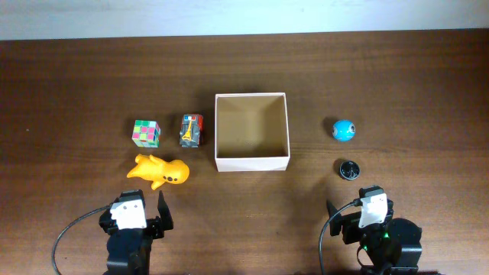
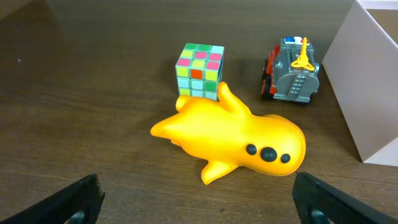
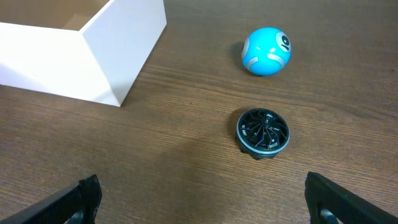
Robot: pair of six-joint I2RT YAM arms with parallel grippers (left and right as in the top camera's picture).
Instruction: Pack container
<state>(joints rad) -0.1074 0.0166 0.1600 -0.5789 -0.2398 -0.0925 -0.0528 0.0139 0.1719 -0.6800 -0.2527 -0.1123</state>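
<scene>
Left wrist view: the left hand [image 2: 200, 199] has its two dark fingers spread wide apart, one at each lower corner of the picture, and grips nothing. It points forward over the brown desk [image 2: 74, 93]. Just ahead of it lies a yellow rubber toy [image 2: 230, 140] on its side, its dark-spotted end turned to the right. Behind the toy and close against it stands a colourful puzzle cube [image 2: 199, 70]. To the right of the cube is a small grey and red toy truck [image 2: 291, 71], just beside the white wall of the box [image 2: 367, 87].

The right hand [image 3: 204, 200] is likewise spread wide and grips nothing. Ahead of it a black round disc [image 3: 263, 132] lies flat on the desk, and a blue ball [image 3: 266, 51] rests farther off, apart from the disc. The box is up to its left.

From overhead, both arms sit folded low at the near edge of the desk, well apart, each aimed toward the far side. The box stands upright in the middle, tan inside showing, between the two groups of toys.
</scene>
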